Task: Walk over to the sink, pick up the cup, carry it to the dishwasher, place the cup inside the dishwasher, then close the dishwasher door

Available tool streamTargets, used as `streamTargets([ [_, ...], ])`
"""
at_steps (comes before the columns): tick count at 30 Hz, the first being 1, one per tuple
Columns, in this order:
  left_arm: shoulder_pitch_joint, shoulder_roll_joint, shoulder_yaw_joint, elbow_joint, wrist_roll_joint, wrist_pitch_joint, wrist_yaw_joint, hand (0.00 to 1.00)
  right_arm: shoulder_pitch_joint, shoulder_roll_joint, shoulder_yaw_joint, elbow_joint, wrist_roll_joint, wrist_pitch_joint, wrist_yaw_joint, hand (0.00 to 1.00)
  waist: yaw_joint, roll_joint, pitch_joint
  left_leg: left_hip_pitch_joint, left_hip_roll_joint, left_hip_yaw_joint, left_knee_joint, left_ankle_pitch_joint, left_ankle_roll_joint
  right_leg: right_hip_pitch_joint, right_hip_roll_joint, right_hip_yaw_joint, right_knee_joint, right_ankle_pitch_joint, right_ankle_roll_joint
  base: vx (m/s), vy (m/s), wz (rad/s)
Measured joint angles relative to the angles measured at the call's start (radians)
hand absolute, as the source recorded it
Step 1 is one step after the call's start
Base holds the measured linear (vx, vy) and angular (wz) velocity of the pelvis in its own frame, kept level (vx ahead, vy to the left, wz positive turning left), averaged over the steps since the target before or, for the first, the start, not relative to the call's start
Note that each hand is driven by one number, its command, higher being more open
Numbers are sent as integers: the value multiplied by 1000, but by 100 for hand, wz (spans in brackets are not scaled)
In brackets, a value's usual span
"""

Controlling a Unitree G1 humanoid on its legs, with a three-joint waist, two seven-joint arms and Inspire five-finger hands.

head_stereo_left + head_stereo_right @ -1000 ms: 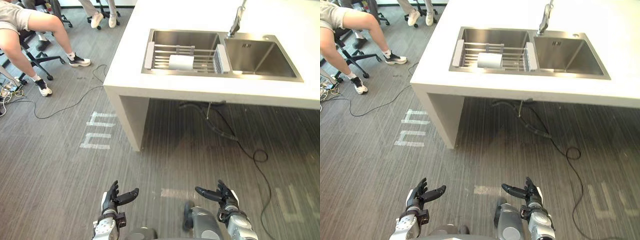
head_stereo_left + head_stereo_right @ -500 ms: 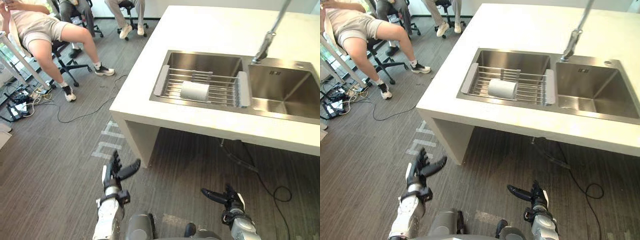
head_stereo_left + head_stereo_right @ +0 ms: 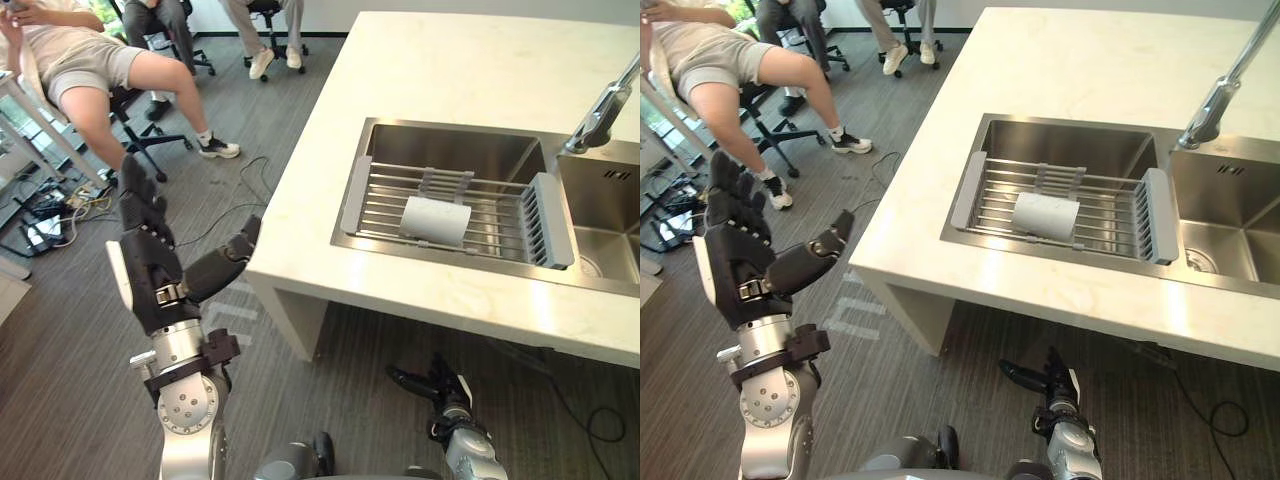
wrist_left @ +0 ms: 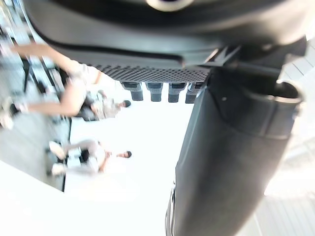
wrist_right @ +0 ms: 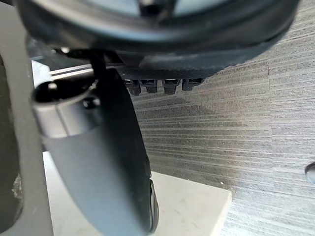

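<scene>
A white cup lies on its side on a wire rack across the left basin of a steel double sink set in a white counter. My left hand is raised high at the left, off the counter's corner, fingers straight and thumb spread, holding nothing. Low down by the floor under the counter's front edge, my right hand hangs with relaxed fingers, also empty. Both hands are well apart from the cup.
A tap stands between the two basins. Seated people on office chairs are at the far left, with cables on the floor near them. Grey floor runs along the counter's left side.
The view has closed in on the sink. My left hand has risen from low by the floor to counter height. The right hand stays low.
</scene>
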Motion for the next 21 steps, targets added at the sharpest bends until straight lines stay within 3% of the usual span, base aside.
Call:
streamTargets([
  [2,-2,13,-42,4,0,1,-9,100,5,4,17,3,-3,0,10,100,-17,0,-3,30,15,-8,-22,0,-6,-57,3,-38,9,-40,-43,241,-35,13],
  [4,-17,23,-80,16,0,2,-19,100,3,8,37,10,-24,0,18,100,-29,5,-2,42,52,-16,-26,-4,-26,-126,46,-59,-81,-69,-93,222,-125,7],
  [5,-24,26,-89,25,0,1,-20,100,4,10,39,14,-28,0,22,100,-29,5,-2,47,62,-16,-25,-7,-34,-137,64,-57,-132,-66,-94,214,-185,7],
  [6,-41,36,-99,50,0,2,-20,100,15,14,48,20,-30,0,26,100,-28,-8,-9,55,63,-18,-12,-20,-58,-132,93,-48,-290,2,-105,288,-260,13],
  [7,-51,55,-100,74,2,-2,-26,100,33,14,55,31,-30,-1,26,100,-31,-37,-24,69,38,-25,7,-51,-92,-130,87,-25,-364,104,-108,244,-224,6],
  [10,-55,19,-122,134,10,11,-48,100,34,-35,52,71,-29,9,24,100,-29,46,-56,57,113,-30,70,-81,-112,-73,158,-43,-433,104,-128,257,-195,-8],
  [11,-57,20,-131,134,10,11,-56,100,34,-39,52,71,-29,9,24,100,-31,49,-58,51,122,-36,90,-81,-112,-58,167,-51,-449,102,-133,178,-179,20],
  [13,-78,29,-167,142,12,10,-89,100,66,-46,51,71,-26,11,23,100,-29,49,-54,-11,167,-77,279,-80,-121,39,201,-91,-542,104,-150,171,-182,39],
  [15,-84,30,-177,163,4,9,-95,100,69,-52,53,72,-22,12,19,100,-20,41,-48,-79,202,-80,446,-97,-150,103,220,-100,-602,118,-161,127,-101,11],
  [17,-84,34,-178,171,-6,10,-104,100,59,-54,52,71,-19,11,11,100,-19,40,-48,-134,191,-86,453,-125,-144,123,218,-93,-623,119,-160,133,-35,-12],
  [19,-90,35,-179,171,-6,10,-108,100,52,-54,54,71,-19,11,12,100,-10,39,-48,-167,148,-129,328,-119,-141,130,213,-73,-635,124,-153,150,50,-28],
  [21,-106,41,-179,173,-6,10,-108,100,57,-56,54,73,-19,12,12,100,-5,54,-60,-159,125,-157,161,-6,-124,132,226,-51,-642,123,-139,170,119,-28],
])
